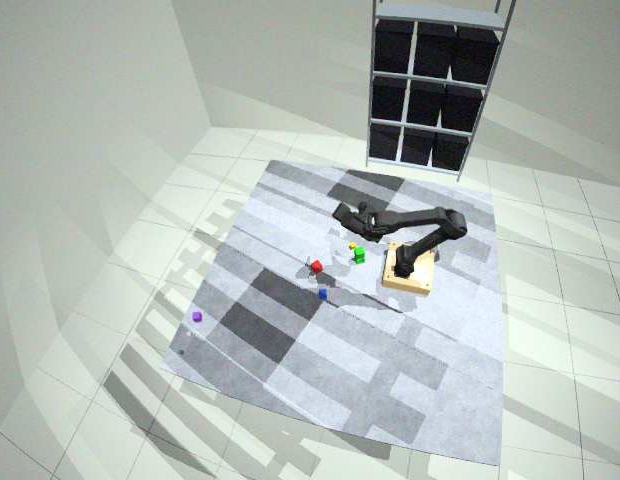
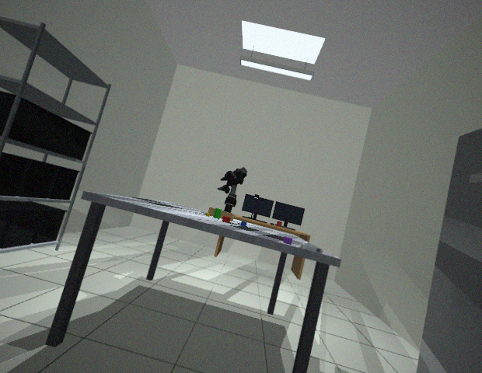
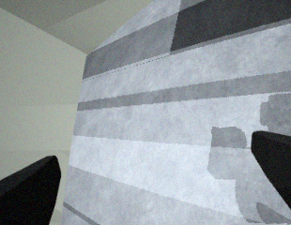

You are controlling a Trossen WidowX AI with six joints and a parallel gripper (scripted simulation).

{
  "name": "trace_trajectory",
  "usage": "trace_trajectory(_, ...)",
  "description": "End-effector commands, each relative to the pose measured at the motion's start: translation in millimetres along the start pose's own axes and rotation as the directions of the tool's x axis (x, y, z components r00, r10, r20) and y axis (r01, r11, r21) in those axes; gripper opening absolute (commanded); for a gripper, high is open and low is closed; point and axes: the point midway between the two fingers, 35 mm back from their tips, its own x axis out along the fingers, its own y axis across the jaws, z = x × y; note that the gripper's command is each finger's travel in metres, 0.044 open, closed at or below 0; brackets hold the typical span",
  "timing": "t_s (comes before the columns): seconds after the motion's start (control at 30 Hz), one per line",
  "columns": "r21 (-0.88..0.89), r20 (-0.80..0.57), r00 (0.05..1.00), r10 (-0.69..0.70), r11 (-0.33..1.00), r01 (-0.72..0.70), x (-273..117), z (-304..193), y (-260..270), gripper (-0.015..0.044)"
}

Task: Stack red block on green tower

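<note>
- Counter: striped grey top carrying everything; arm reaching left from its wooden base, raised well above the surface.
- Jaws: spread wide, nothing between them; only bare stripes visible from the wrist view.
- Green tower: upright, just left of the base, almost beneath the wrist. Main risk: a descent or sweep toward the red block clipping and toppling it.
- Red block: on the counter, left of and apart from the tower, ungrasped.
- Blue block, yellow block: nearby; possible mis-grasp or nudge.

yellow cube just beside green tower, red block unobstructed
</note>
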Motion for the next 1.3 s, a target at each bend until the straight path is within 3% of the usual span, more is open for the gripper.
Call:
trace_trajectory(0.0,-0.141,-0.081,0.995,-0.065,0.989,0.053,6.6,-17.0,8.1,0.044)
trace_trajectory(0.33,-0.446,-0.263,0.932,-0.248,0.888,0.111,22.2,-62.9,19.6,0.044)
trace_trajectory(0.63,-0.653,-0.399,0.813,-0.423,0.754,0.072,35.1,-105.4,22.0,0.044)
trace_trajectory(1.27,-0.807,-0.572,0.454,-0.683,0.569,-0.162,52.1,-184.5,14.4,0.044)
